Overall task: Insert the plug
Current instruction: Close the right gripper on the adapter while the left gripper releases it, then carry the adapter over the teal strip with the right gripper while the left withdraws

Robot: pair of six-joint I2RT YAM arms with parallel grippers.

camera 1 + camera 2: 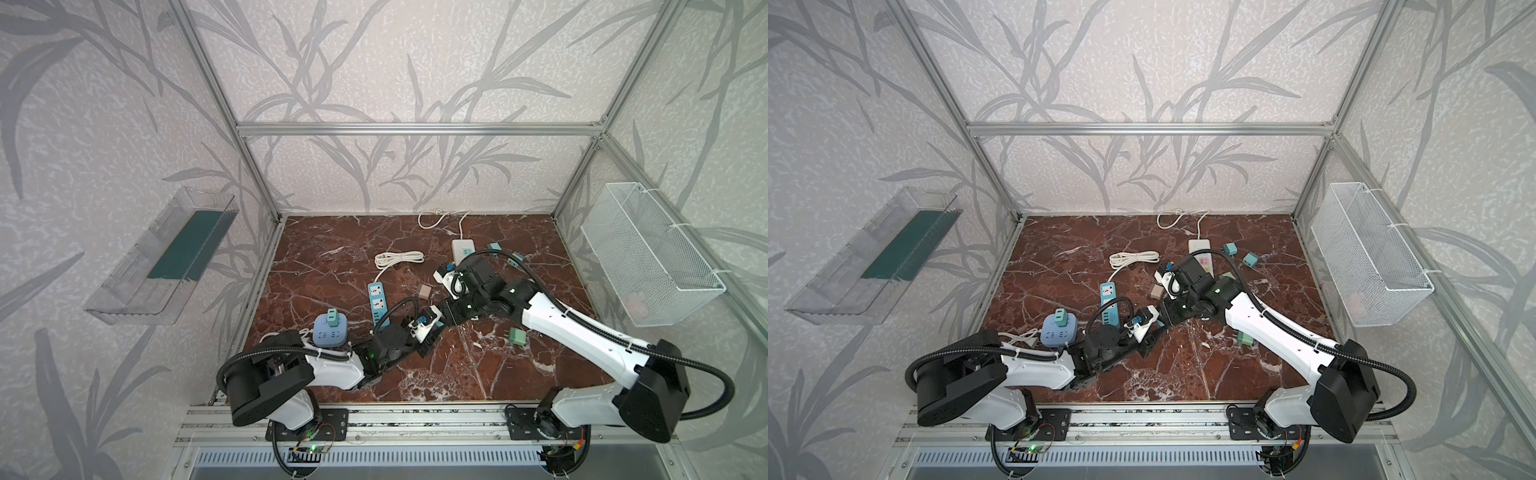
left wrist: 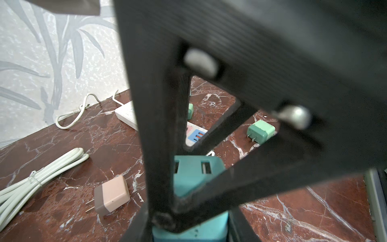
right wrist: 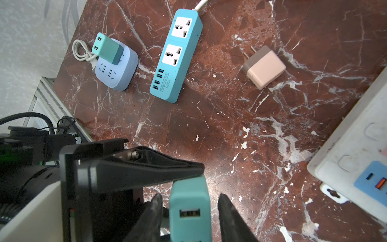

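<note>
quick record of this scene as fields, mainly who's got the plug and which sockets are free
held item: teal plug, between both grippers
left gripper: shut on the teal plug
right gripper: jaws open either side of the teal plug, gaps showing
blue power strip: both large sockets empty
lilac socket block: green plug already in it
pink plug: loose on the table, beside the blue power strip
task state: teal plug not yet inserted

Wire basket (image 1: 640,249), clear wall shelf (image 1: 124,291)
</note>
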